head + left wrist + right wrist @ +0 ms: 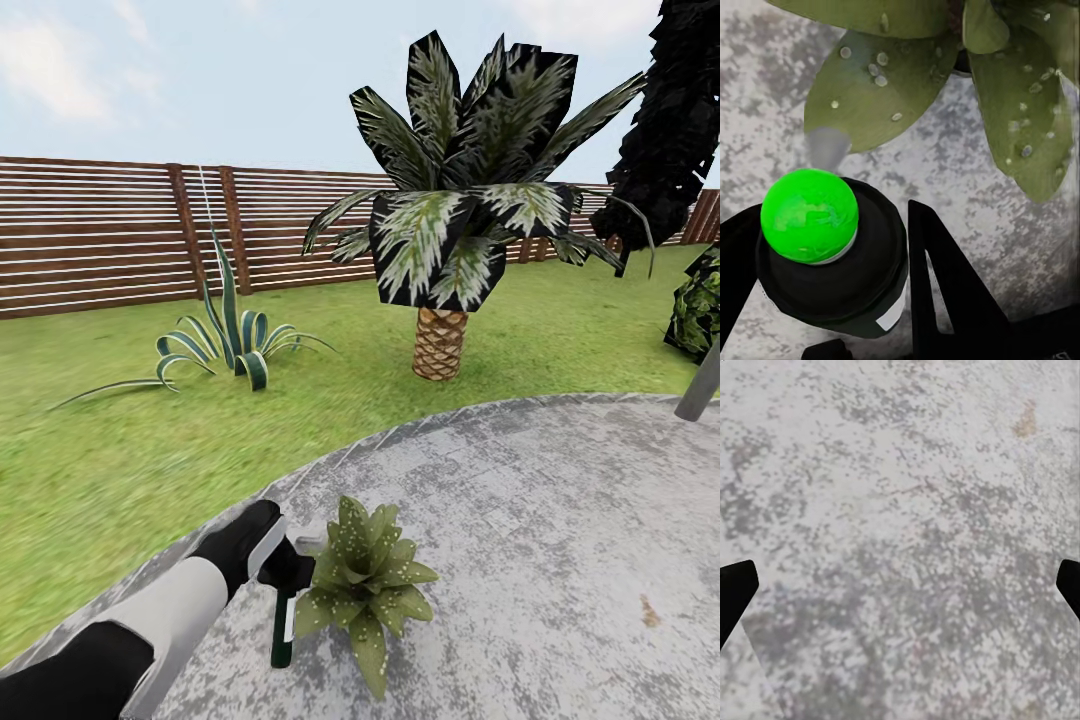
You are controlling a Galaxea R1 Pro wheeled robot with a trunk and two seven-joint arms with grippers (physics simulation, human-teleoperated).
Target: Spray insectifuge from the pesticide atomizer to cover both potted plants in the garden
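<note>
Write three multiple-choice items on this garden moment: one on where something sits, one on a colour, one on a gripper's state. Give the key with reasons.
1. The potted plant sits on:
A. the lawn
B. the stone patio
C. the fence

2. In the left wrist view, the atomizer tip looks:
A. bright green
B. blue
C. yellow

3. The left gripper is:
A. wide open, empty
B. shut on the atomizer
C. shut on a leaf

Key: 1 B, grey stone surrounds the rosette; 2 A, a green ball tops the dark bottle; 3 B, black fingers flank the bottle.

Left gripper (283, 566) holds pesticide atomizer (283, 625) beside speckled potted plant (366, 582).
</note>
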